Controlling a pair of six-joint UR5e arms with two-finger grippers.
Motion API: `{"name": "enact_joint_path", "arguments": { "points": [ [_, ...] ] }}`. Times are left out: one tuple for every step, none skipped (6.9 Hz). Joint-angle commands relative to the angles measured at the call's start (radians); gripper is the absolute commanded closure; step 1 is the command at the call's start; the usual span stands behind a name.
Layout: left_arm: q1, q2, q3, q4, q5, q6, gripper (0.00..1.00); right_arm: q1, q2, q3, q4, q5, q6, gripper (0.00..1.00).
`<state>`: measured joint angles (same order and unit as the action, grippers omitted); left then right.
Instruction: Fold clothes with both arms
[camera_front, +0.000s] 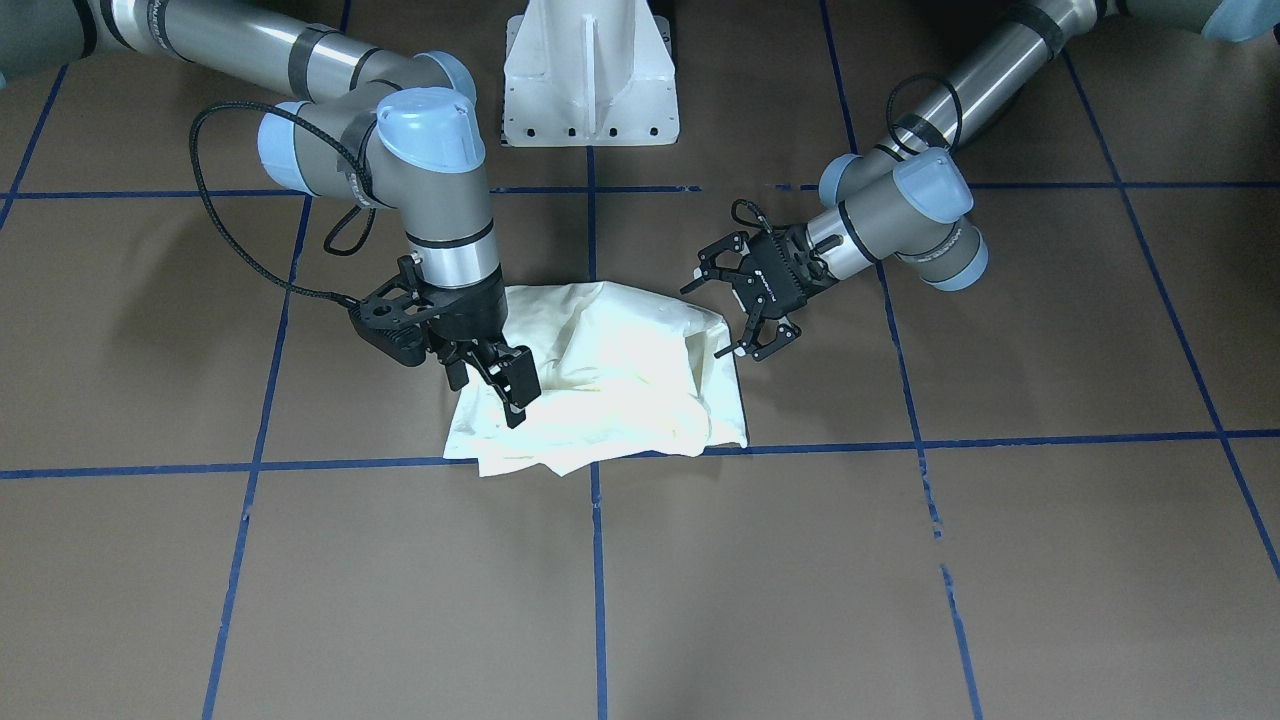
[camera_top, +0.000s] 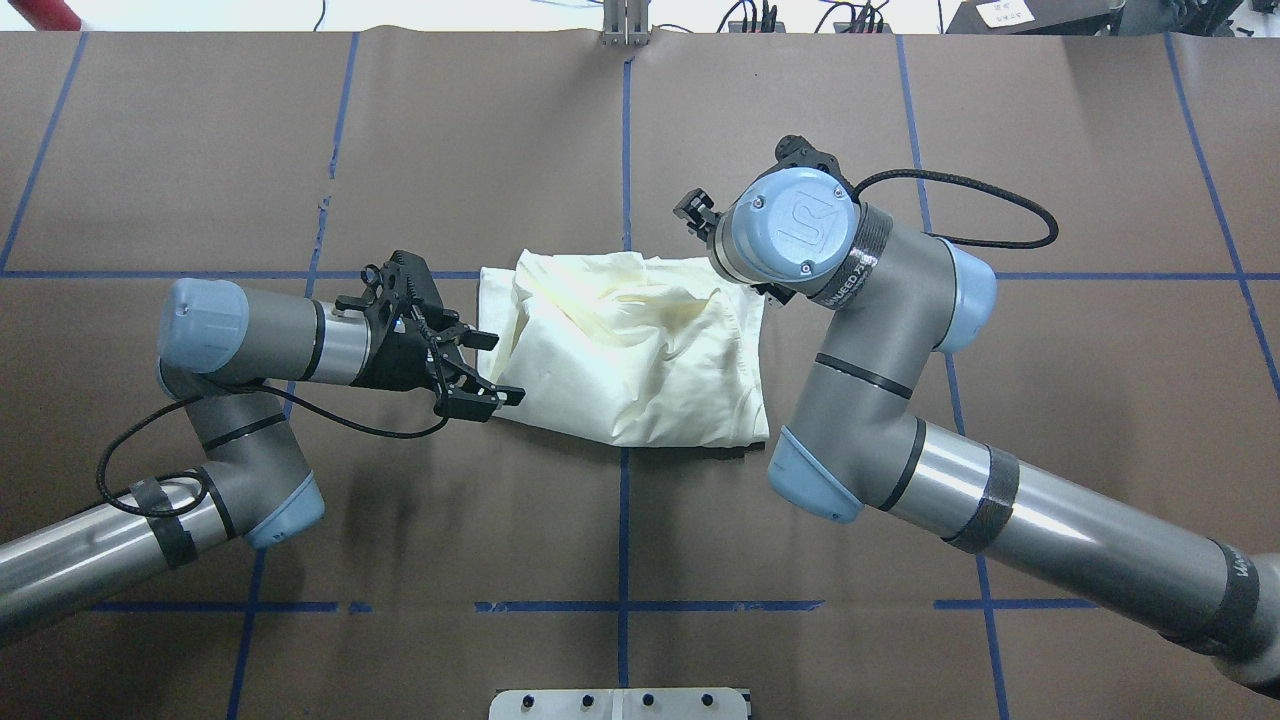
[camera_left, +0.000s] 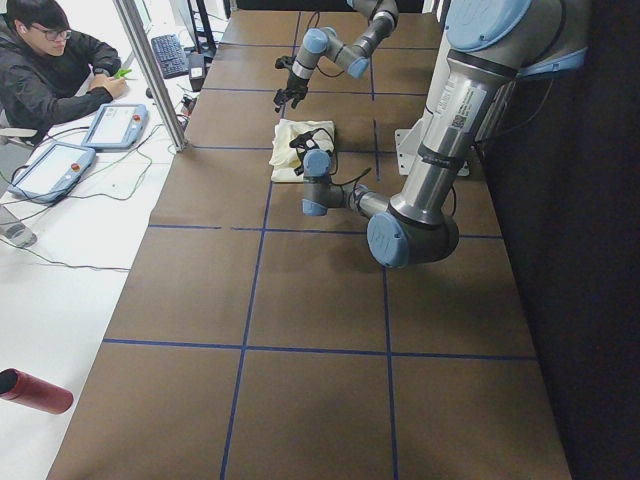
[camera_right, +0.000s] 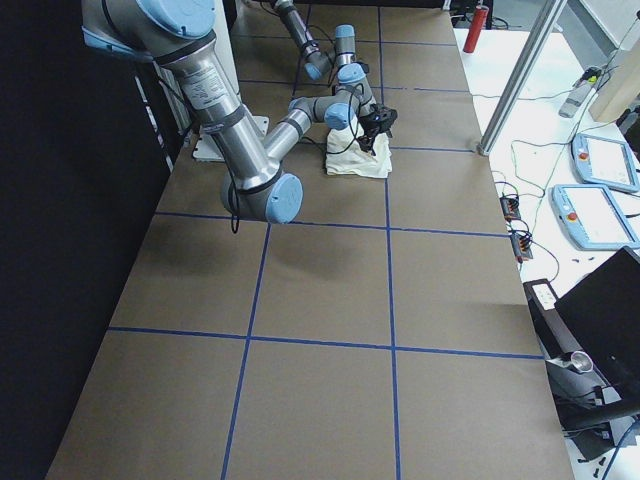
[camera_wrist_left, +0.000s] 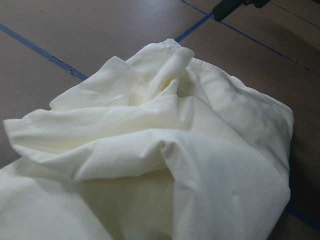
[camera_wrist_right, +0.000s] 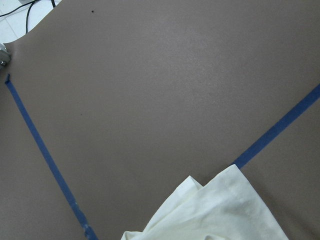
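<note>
Cream shirt (camera_top: 630, 350) lies bunched. Left gripper (camera_front: 742, 305) spread empty at its edge, likely lining up a pinch; right gripper (camera_front: 495, 390) over cloth, open and empty.

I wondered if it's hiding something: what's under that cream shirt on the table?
The brown table shows around the shirt, and a blue tape line runs in beneath its edge. Anything else under the crumpled cloth is covered and cannot be seen.

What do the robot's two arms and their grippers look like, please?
Both the left arm and right arm are grey metal tubes with light-blue joint caps and black bands. A black braided cable loops beside each wrist. The left gripper and right gripper are black, with two linkage jaws each.
</note>
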<state>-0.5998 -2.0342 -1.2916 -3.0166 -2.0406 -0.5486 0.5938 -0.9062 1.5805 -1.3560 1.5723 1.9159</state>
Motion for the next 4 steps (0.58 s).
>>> {"name": "enact_joint_path", "arguments": {
  "points": [
    [0.002,-0.008,0.003,-0.033,-0.012,-0.004,0.06,0.0,-0.002,0.003,0.0,0.0,-0.001,0.0],
    [0.002,-0.011,0.002,-0.042,-0.02,-0.005,0.11,0.001,-0.002,0.003,0.0,0.0,-0.001,0.0],
    [0.003,-0.011,0.002,-0.054,-0.02,-0.007,0.11,0.001,-0.002,0.003,0.0,-0.003,0.0,0.0],
    [0.003,-0.018,0.002,-0.054,-0.018,-0.008,0.11,0.001,-0.002,0.003,0.0,0.0,-0.001,0.0]
  ]
}}
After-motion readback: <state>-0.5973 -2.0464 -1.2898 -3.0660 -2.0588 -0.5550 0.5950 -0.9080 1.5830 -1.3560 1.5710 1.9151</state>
